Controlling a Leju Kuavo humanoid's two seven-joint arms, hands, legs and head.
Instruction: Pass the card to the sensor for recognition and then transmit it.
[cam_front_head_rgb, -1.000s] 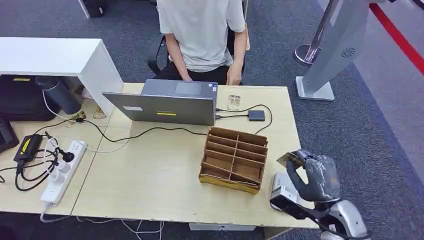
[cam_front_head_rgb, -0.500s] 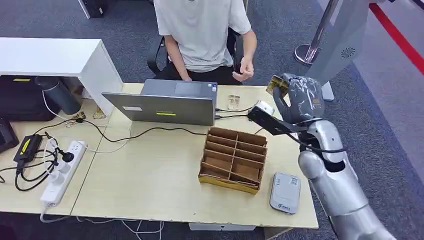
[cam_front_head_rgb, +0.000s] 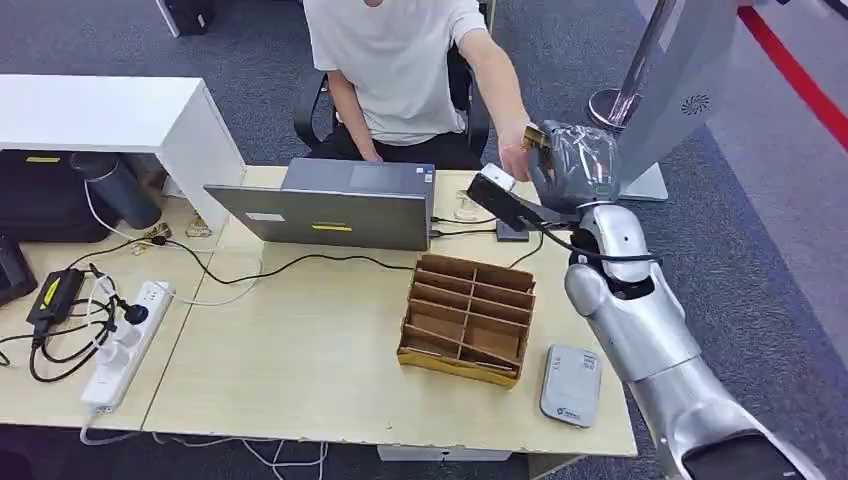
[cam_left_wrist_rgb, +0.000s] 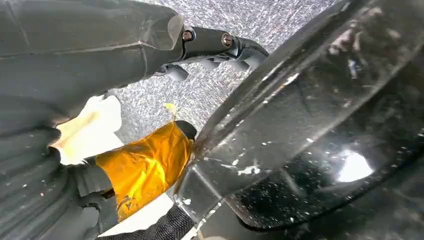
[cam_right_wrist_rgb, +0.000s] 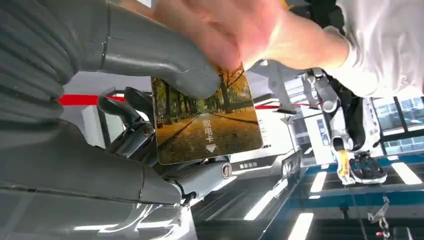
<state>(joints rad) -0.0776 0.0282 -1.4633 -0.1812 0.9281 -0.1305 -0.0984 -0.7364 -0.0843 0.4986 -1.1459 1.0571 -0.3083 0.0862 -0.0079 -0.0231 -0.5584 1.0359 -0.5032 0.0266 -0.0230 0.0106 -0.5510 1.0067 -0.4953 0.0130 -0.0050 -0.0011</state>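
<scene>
My right hand (cam_front_head_rgb: 572, 165) is raised beyond the desk's far right corner and grips a card (cam_front_head_rgb: 533, 137) with an autumn tree picture. In the right wrist view the card (cam_right_wrist_rgb: 205, 120) is pinched under my thumb (cam_right_wrist_rgb: 165, 60). A seated person's hand (cam_front_head_rgb: 516, 160) reaches across and touches the card's far edge; that same hand (cam_right_wrist_rgb: 235, 30) shows blurred above the card. The grey sensor box (cam_front_head_rgb: 571, 385) lies flat at the desk's near right corner, well below my arm. My left hand (cam_left_wrist_rgb: 75, 100) hangs with its fingers (cam_left_wrist_rgb: 225, 45) spread, holding nothing.
A brown cardboard organiser (cam_front_head_rgb: 468, 318) stands mid-desk left of the sensor. A grey laptop (cam_front_head_rgb: 330, 210) faces the person, with a small black drive (cam_front_head_rgb: 513, 231) cabled beside it. A power strip (cam_front_head_rgb: 125, 345) and cables lie at the left. A white kiosk (cam_front_head_rgb: 670, 90) stands at the far right.
My right arm rose from beside the sensor box and carried the card up and away toward the person. The person's hand has lifted from their lap and reached the card.
</scene>
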